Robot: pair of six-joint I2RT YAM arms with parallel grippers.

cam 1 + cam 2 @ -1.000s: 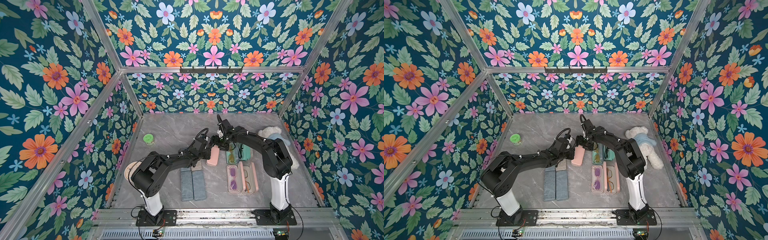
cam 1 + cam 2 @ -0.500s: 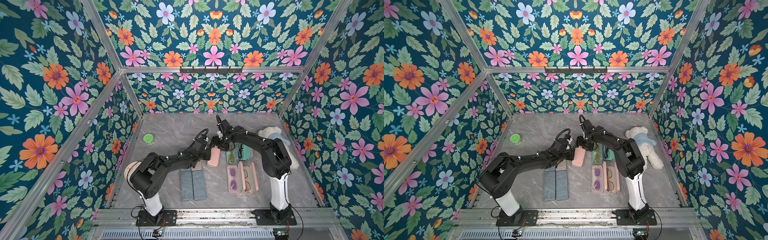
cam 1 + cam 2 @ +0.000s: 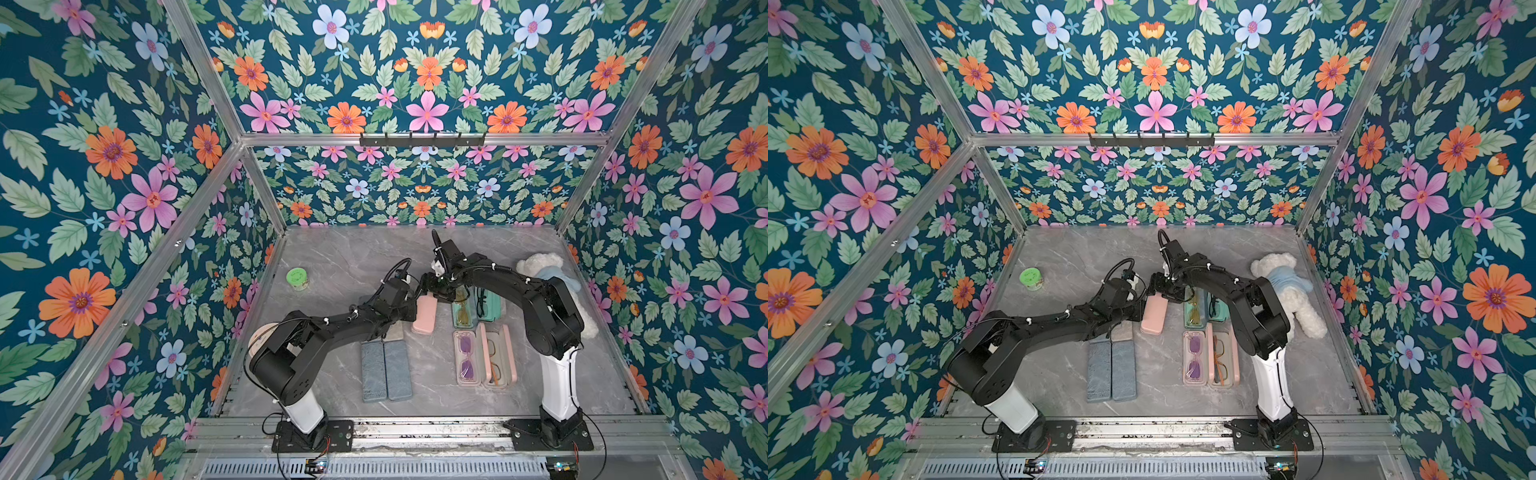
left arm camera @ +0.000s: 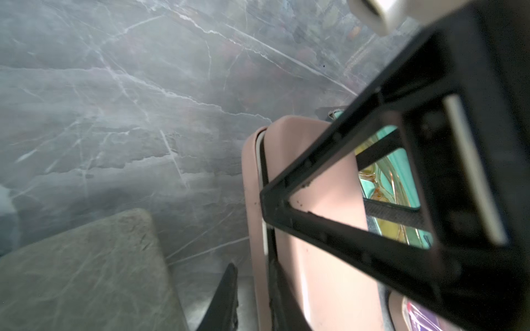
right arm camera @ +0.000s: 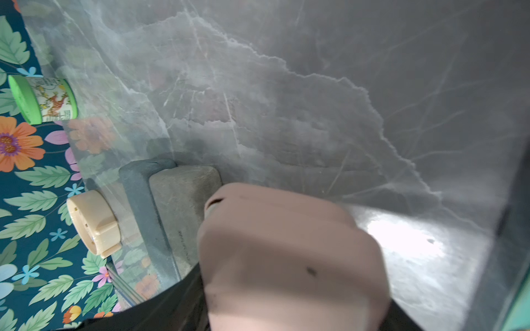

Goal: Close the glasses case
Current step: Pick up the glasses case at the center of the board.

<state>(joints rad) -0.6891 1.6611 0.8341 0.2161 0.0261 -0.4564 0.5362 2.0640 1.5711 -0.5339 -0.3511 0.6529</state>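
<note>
The pink glasses case (image 3: 424, 314) lies mid-table with its lid down; a thin seam shows along its side (image 4: 262, 183). My left gripper (image 3: 415, 301) sits at the case's left edge. In the left wrist view its fingers stand a little apart (image 4: 252, 266), one above the table beside the case, the other at the seam, and table shows between the outer finger and the case. My right gripper (image 3: 436, 291) reaches over the far end of the case. Its fingers straddle the case's width and press both sides (image 5: 295, 292).
Two open teal cases (image 3: 478, 305) and two open pink cases with glasses (image 3: 484, 357) lie right of the pink case. Two blue-grey cases (image 3: 384, 368) lie in front, a grey one (image 5: 177, 206) under my left arm. There are also a green-lidded jar (image 3: 297, 278) and a teddy bear (image 3: 552, 282).
My left gripper's fingers have parted slightly at the case's edge. Both arms and the pink case stay almost where they were.
</note>
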